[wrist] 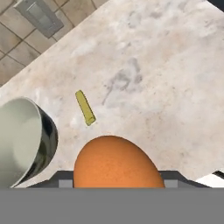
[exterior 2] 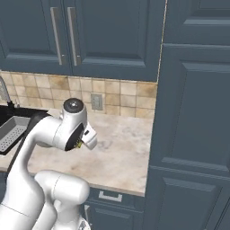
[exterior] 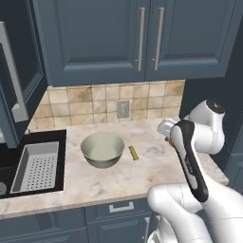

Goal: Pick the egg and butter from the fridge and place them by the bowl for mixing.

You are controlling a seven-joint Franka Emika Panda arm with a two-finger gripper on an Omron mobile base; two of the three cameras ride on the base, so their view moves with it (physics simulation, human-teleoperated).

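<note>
Gripper (wrist: 117,181) carried one egg (wrist: 116,164) above the counter (exterior: 156,166), right of the bowl (exterior: 102,149).

Item held: the egg sat large at the base of the hand view and the jaws appeared pressed against it, though the fingers themselves were hidden; it was kept aloft, probably for setting down by the bowl. Count: one egg, in hand; one butter (exterior: 134,152) stick, lying flat just right of the bowl, seemingly already delivered; one bowl, upright near the sink tray (exterior: 37,166); one wall outlet (exterior: 123,109) on the far tiles.
</note>
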